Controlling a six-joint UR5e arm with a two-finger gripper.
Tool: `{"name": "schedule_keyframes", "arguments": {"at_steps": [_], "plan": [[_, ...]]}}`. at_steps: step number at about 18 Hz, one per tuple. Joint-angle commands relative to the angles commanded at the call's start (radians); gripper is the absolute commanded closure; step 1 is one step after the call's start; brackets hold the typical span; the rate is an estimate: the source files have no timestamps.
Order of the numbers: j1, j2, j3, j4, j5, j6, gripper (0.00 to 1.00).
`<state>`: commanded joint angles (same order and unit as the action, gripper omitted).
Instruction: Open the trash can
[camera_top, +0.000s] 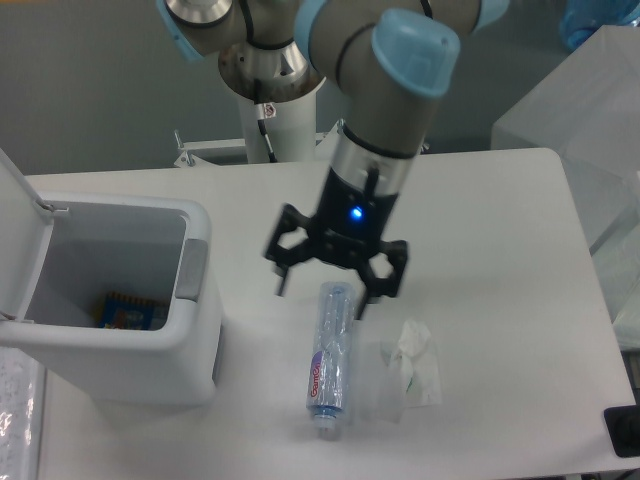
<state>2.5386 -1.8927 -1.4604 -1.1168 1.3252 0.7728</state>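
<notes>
The end effector (320, 292) hangs over the middle of the white bench (500, 220). Its two black fingers (283, 280) are spread wide apart, and nothing is between them. A small blue light glows on its body just above the fingers.

The trash can (150, 370) is to the left of the end effector, well apart from it, at the left edge of the bench. It is a big white box with round corners. Its lid (18, 230) is up and tilted back on the far left side, so the can is open. A grey tab (191, 270) sits on the rim on the side that faces the end effector. Down inside the can lies something blue and orange (128, 311), too small to tell what it is.

Below the end effector lies a clear plastic bottle (331, 355) on its side. Its top end is well below the right finger, and they do not touch. To the right of the bottle, and lower than the end effector, lies a crumpled white tissue (415, 362).
</notes>
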Motion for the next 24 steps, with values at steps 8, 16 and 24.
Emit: {"name": "schedule_keyframes", "arguments": {"at_steps": [8, 16, 24], "plan": [[0.147, -0.058, 0.006, -0.002, 0.005, 0.272, 0.00], [0.167, -0.089, -0.018, 0.000, 0.146, 0.735, 0.00], [0.167, -0.088, -0.020, 0.002, 0.150, 0.746, 0.00]]}}
